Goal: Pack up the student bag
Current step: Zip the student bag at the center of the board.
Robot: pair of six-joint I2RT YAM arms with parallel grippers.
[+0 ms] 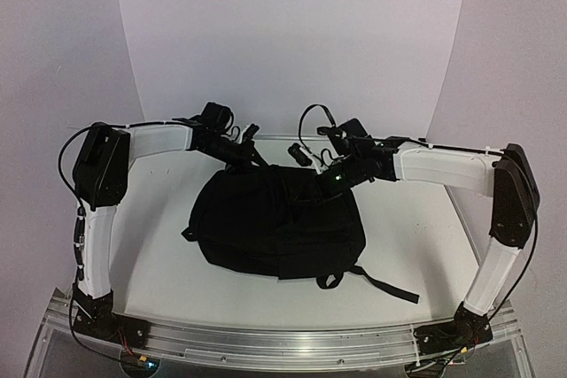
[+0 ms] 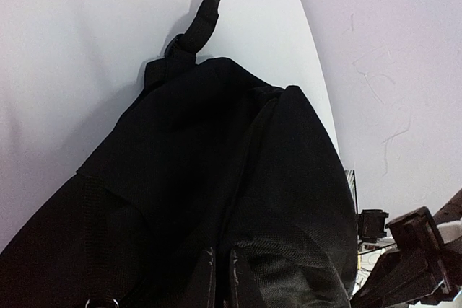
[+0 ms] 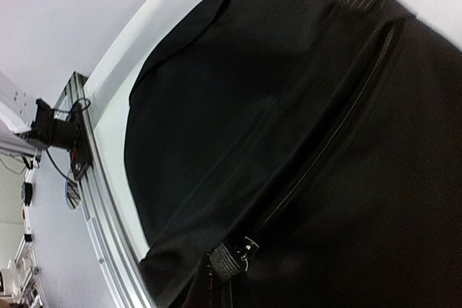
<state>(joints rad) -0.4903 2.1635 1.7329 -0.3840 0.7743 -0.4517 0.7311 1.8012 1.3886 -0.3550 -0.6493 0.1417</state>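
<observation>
Pinching the bag (image 1: pixel 275 219) at its far edge: left end effector (image 1: pixel 252 155) closed on the fabric, fingers buried in black cloth. Right end effector (image 1: pixel 326 181) also closed, gripping the bag at the far right corner by the zip. Bag lies flat mid-tabletop (image 1: pixel 159 263) between both arms, strap (image 1: pixel 390 287) trailing near right.

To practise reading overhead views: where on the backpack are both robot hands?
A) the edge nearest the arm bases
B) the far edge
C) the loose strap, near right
B: from above, the left hand and the right hand both sit at the far edge of the backpack, away from the bases.
</observation>
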